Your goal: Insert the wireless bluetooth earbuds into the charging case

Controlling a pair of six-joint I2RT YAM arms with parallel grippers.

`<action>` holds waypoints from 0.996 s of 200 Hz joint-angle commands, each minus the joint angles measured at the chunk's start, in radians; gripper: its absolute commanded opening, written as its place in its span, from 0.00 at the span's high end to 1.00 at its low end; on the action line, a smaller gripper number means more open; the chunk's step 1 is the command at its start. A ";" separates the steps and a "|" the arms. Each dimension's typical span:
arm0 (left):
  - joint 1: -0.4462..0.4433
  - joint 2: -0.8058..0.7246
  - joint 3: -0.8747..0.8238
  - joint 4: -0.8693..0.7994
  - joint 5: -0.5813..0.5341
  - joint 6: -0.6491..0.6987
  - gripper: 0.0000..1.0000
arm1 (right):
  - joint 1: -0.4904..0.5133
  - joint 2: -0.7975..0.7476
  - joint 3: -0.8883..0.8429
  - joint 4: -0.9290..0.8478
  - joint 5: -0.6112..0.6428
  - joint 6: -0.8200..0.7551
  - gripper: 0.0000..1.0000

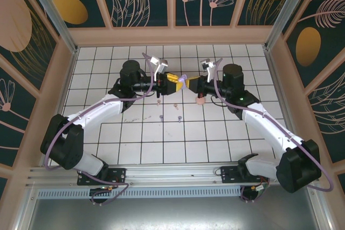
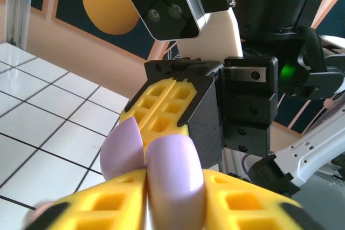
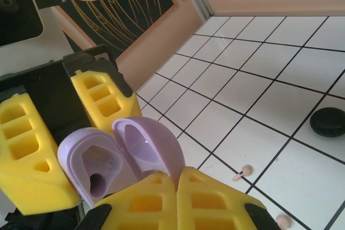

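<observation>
My left gripper (image 2: pixel 172 189) has its yellow fingers clamped on the base of the open lilac plastic clamshell charging case (image 3: pixel 99 160), held in the air above the white tiled table (image 1: pixel 124 144). My right gripper (image 3: pixel 177 181) meets it nose to nose, fingers pressed tight together at the lid's edge. Whether they pinch that edge I cannot tell. The case's wells face up and look bare.

What goes in them lies below. In the top view the tiny stemmed earbuds (image 1: pixel 179 118) are scattered on the tiles at about 6 o'clock from the case, well apart from both sets of fingers. From my right wrist, two pink earbuds (image 3: pixel 242 173) lie at 4 to 5 o'clock. One has its stem running 8 to 2 o'clock, and a glossy black round disc (image 3: pixel 328 121) sits at 3 o'clock. I judge my right arm the freer, so it should go down for them while the left holds the case steady.
</observation>
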 commanded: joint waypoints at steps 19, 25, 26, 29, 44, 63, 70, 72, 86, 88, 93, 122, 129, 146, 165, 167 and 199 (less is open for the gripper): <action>-0.004 -0.029 0.003 0.007 -0.090 0.002 0.47 | 0.029 -0.026 0.069 -0.051 0.129 -0.033 1.00; -0.004 -0.035 0.003 0.001 -0.105 0.009 0.44 | 0.030 -0.028 0.073 -0.062 0.149 -0.037 1.00; -0.004 -0.035 0.003 0.000 -0.107 0.010 0.44 | 0.030 -0.029 0.074 -0.064 0.151 -0.037 1.00; -0.004 -0.039 0.001 -0.004 -0.114 0.014 0.43 | 0.029 -0.030 0.076 -0.070 0.160 -0.040 1.00; -0.001 -0.057 -0.002 -0.026 -0.142 0.036 0.38 | 0.032 -0.030 0.088 -0.103 0.203 -0.052 1.00; 0.003 -0.090 -0.003 -0.077 -0.172 0.079 0.32 | 0.031 -0.031 0.100 -0.132 0.238 -0.073 1.00; 0.006 -0.105 -0.003 -0.100 -0.178 0.096 0.28 | 0.032 -0.030 0.108 -0.146 0.252 -0.084 1.00; 0.008 -0.109 -0.003 -0.105 -0.179 0.103 0.27 | 0.031 -0.029 0.109 -0.147 0.253 -0.085 1.00; 0.016 -0.133 0.010 -0.169 -0.195 0.154 0.22 | 0.033 -0.024 0.124 -0.179 0.278 -0.113 1.00; 0.016 -0.136 0.013 -0.180 -0.197 0.162 0.22 | 0.033 -0.023 0.126 -0.184 0.282 -0.118 1.00; 0.018 -0.141 0.024 -0.213 -0.202 0.186 0.21 | 0.034 -0.020 0.131 -0.196 0.292 -0.132 1.00; 0.024 -0.129 0.135 -0.458 -0.213 0.340 0.16 | 0.047 0.000 0.177 -0.273 0.353 -0.236 1.00; 0.024 -0.118 0.168 -0.521 -0.217 0.374 0.15 | 0.054 0.004 0.188 -0.291 0.372 -0.265 1.00; 0.024 -0.080 0.252 -0.671 -0.216 0.452 0.15 | 0.064 0.014 0.223 -0.343 0.403 -0.341 1.00; 0.024 -0.044 0.330 -0.804 -0.210 0.525 0.16 | 0.081 0.017 0.258 -0.387 0.440 -0.407 1.00; 0.024 -0.039 0.335 -0.817 -0.211 0.531 0.16 | 0.083 0.018 0.263 -0.393 0.446 -0.415 1.00; 0.024 0.033 0.469 -1.022 -0.172 0.629 0.22 | 0.126 0.035 0.318 -0.451 0.511 -0.481 1.00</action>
